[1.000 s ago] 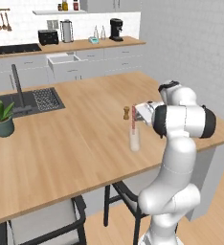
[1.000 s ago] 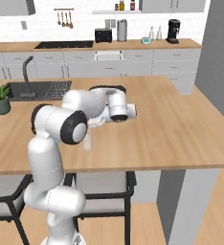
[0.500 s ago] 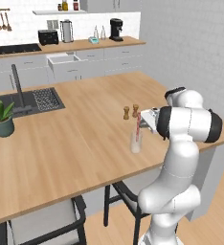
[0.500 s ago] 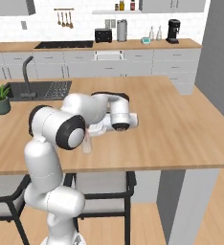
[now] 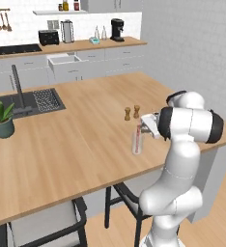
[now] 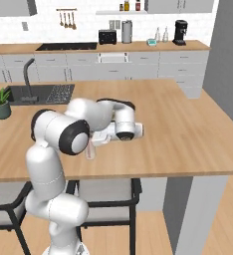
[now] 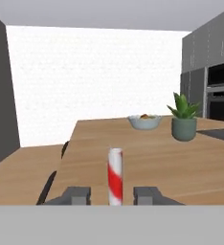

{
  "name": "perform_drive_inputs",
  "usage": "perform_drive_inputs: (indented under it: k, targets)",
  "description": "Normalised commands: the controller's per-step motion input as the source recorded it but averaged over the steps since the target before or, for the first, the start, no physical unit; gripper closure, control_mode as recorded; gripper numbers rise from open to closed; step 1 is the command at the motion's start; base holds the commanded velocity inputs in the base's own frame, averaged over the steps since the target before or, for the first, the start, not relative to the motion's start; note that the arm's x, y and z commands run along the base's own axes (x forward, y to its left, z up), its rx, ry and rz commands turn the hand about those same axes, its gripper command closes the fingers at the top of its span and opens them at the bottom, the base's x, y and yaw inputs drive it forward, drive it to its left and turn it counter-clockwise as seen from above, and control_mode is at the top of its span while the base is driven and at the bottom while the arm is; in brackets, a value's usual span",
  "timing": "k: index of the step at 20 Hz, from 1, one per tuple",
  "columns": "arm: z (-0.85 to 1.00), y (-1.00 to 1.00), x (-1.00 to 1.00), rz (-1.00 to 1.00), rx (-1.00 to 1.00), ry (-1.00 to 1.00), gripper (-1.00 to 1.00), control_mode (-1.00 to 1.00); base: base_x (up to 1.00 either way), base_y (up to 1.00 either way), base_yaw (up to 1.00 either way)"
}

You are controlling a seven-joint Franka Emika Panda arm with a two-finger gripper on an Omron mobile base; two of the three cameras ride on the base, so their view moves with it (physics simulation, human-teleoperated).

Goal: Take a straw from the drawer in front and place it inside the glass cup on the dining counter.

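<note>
One thin red-and-white striped straw (image 7: 115, 176) stood upright in the small clear glass cup (image 5: 136, 144) near the light-wood dining counter's (image 5: 81, 140) near edge, with the gripper (image 7: 112, 196) level behind it and its dark fingers (image 7: 76, 195) parted on either side, apparently letting go. Two small brown wooden shakers (image 5: 131, 113) stood just beyond the cup at twelve o'clock, a green potted plant (image 5: 1, 120) well off at nine o'clock, and nothing seemed to block a straight pull-back.

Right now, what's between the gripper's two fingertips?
In the hand view the straw, red-and-white striped, stands upright between the fingertips of the gripper, with a gap on each side.
</note>
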Motion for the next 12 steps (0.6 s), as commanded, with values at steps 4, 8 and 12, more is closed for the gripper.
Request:
perform_drive_inputs:
  k: [4, 8, 12]
  targets:
    - [0.25, -0.14, -0.23, 0.00, 0.00, -0.04, -1.00, -1.00, 0.00, 0.00, 0.00]
    - [0.90, -0.12, -0.35, 0.00, 0.00, -0.15, -1.00, -1.00, 0.00, 0.00, 0.00]
    - [1.00, 0.03, -0.32, 0.00, 0.01, -0.21, -1.00, -1.00, 0.00, 0.00, 0.00]
